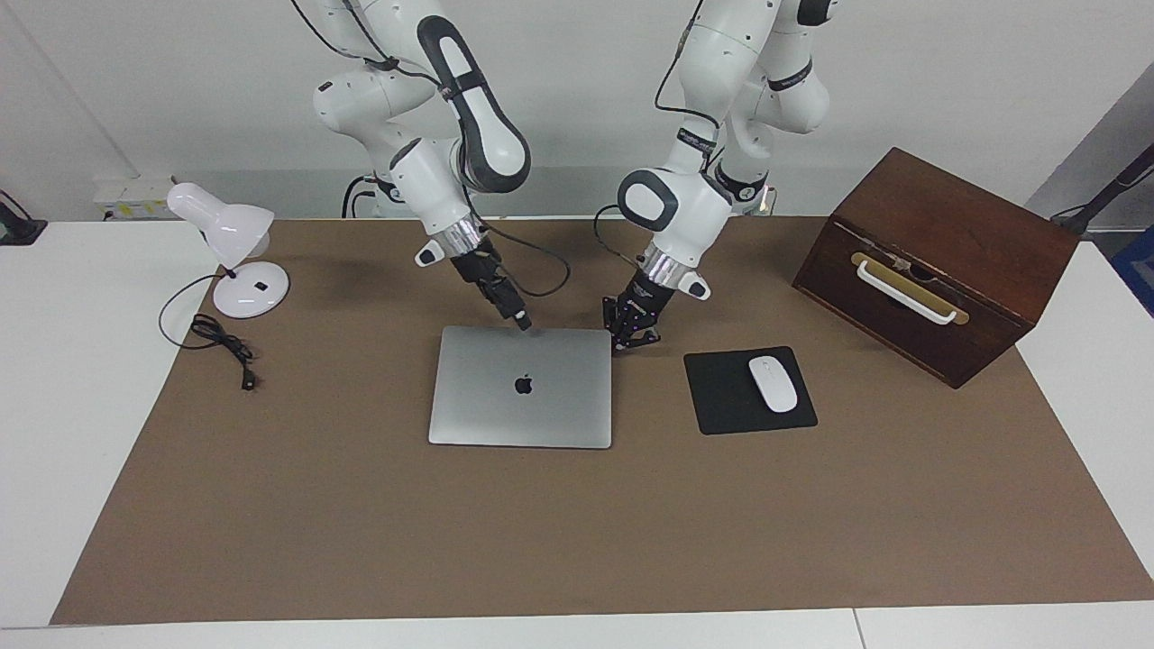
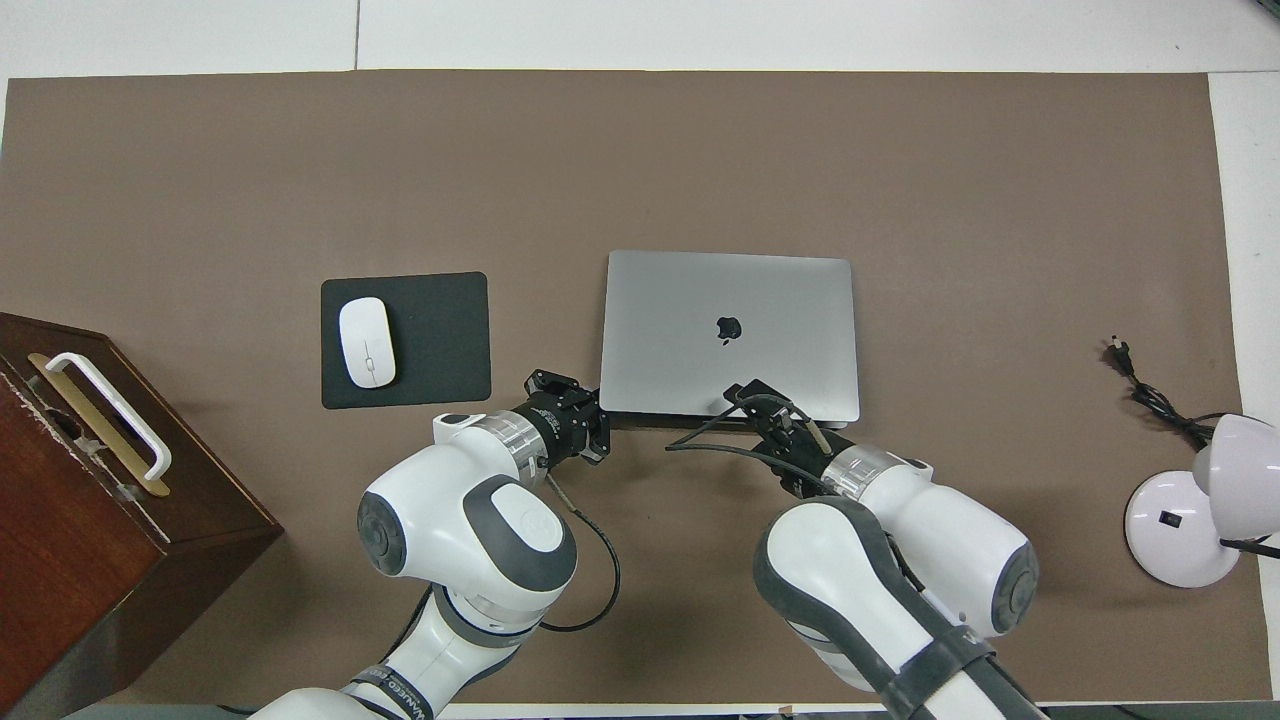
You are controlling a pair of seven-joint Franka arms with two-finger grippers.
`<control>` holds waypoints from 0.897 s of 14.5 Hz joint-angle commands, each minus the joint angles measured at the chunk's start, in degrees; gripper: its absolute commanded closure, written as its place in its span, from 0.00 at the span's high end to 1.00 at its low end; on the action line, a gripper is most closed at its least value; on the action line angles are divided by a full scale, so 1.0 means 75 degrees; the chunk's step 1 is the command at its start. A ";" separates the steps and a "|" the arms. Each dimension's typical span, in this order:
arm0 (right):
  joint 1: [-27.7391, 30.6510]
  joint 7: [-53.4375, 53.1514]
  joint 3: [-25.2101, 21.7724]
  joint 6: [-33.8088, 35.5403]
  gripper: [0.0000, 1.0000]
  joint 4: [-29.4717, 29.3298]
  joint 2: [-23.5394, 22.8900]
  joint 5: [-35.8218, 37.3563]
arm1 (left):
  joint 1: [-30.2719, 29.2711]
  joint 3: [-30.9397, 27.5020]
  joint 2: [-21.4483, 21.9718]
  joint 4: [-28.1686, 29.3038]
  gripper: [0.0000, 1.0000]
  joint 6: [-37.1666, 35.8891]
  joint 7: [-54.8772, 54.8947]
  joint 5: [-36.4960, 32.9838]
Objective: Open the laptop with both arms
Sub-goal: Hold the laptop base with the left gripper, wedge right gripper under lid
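The laptop [image 1: 521,386] lies shut and flat on the brown mat of the table [image 1: 270,505], about midway between the arms' ends, with a mouse pad [image 1: 749,390] beside it toward the left arm's end. Judged by its look, it is a thin, stiff metal slab of moderate weight with a smooth, slippery lid and a fragile screen inside; the lid pivots on a hinge along one long edge, so hold should be taken at the free long edge of the lid while the base is pressed down. The long edge nearest the robots is the free one. The left claw [image 1: 631,341] sits low at the laptop's corner nearest the robots on the mouse pad's side, fingertips together, holding nothing; whether it touches the casing cannot be told. The right claw [image 1: 521,318] is at the middle of the laptop's edge nearest the robots, its tip at or just above the lid; whether its fingers are apart or together cannot be told.
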State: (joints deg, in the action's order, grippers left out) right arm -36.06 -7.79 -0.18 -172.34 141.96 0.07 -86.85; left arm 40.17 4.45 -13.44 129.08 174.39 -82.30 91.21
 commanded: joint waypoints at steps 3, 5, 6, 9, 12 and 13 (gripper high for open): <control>0.0016 0.0136 -0.0245 0.0034 1.00 -0.0412 -0.0243 -0.0174 | 0.0211 -0.0007 -0.0552 -0.0242 0.00 0.0103 0.0309 0.0096; 0.0016 0.0171 -0.0339 0.0057 1.00 -0.0459 -0.0290 -0.0151 | 0.0211 -0.0007 -0.0552 -0.0242 0.00 0.0103 0.0309 0.0096; 0.0027 0.0195 -0.0350 0.0069 1.00 -0.0494 -0.0302 -0.0151 | 0.0211 -0.0007 -0.0563 -0.0231 0.00 0.0103 0.0320 0.0096; 0.0027 0.0206 -0.0386 0.0092 1.00 -0.0553 -0.0314 -0.0139 | 0.0223 -0.0007 -0.0563 -0.0230 0.00 0.0103 0.0356 0.0096; 0.0027 0.0276 -0.0456 0.0092 1.00 -0.0647 -0.0361 -0.0115 | 0.0258 -0.0007 -0.0563 -0.0242 0.00 0.0103 0.0367 0.0096; 0.0027 0.0358 -0.0491 0.0092 1.00 -0.0693 -0.0384 -0.0115 | 0.0258 -0.0007 -0.0563 -0.0242 0.00 0.0103 0.0367 0.0096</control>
State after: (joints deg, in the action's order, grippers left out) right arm -36.06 -7.58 -2.86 -172.34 138.71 -1.63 -86.85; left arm 40.40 4.47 -13.49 129.04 174.78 -80.25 91.21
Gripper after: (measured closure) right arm 0.000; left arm 0.991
